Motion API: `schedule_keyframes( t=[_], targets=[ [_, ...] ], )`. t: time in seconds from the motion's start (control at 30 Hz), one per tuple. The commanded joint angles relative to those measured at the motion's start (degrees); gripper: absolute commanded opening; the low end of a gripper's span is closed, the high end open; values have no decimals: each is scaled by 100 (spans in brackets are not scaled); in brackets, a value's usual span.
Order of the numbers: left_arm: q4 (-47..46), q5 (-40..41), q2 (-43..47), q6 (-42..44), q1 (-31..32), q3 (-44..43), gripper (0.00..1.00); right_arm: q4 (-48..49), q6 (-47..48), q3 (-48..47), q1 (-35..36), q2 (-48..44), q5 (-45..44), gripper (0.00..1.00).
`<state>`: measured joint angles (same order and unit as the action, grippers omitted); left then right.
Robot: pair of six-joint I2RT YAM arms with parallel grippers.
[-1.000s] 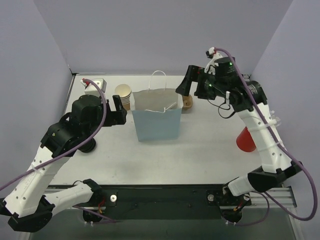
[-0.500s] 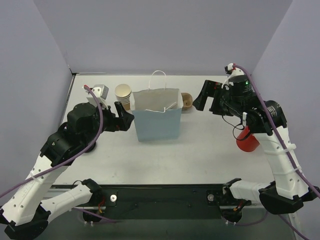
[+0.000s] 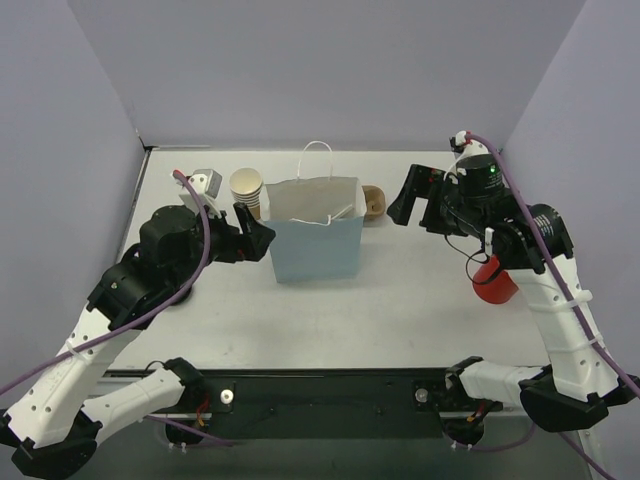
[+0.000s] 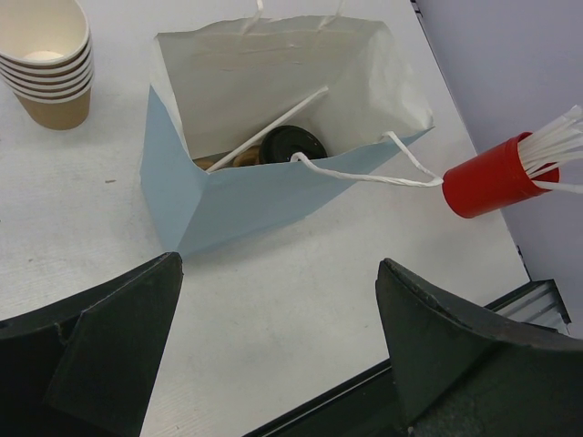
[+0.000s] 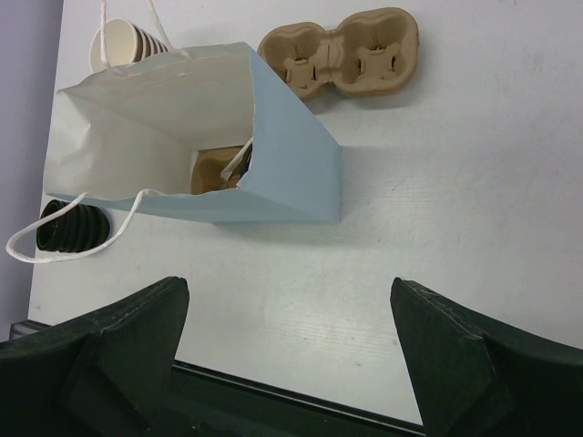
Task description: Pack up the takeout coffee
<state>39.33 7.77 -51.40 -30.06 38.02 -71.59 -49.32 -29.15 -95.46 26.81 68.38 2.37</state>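
Our L gripper (image 4: 278, 264) hangs wide open w/ nothing in it, just left of the bag (image 4: 264, 196). Our R gripper (image 5: 290, 287) is spread the same, empty, off the bag's right side. Inside the bag we see a coffee (image 4: 293, 144), black lid up, a straw (image 4: 273, 123) leaning over it & brown pulp (image 5: 211, 168) beside it. An empty tray (image 5: 342, 53) lies behind the bag. Cup stack (image 4: 50, 59) sits back left, red cup (image 4: 492, 187) far right.

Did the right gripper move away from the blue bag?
Yes. The right gripper pulled back rightward, away from the blue bag, which stayed put.
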Motion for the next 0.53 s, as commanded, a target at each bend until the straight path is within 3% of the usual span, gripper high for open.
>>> schedule_keyframes(
  t=[0.0,0.5],
  targets=[
    [-330,-144,51,-61,-32,-74,97,-25,-100,80,0,-97,18,100],
    [-189,-109,165,88,-32,-92,97,291,-179,256,9,-175,194,100]
  ],
)
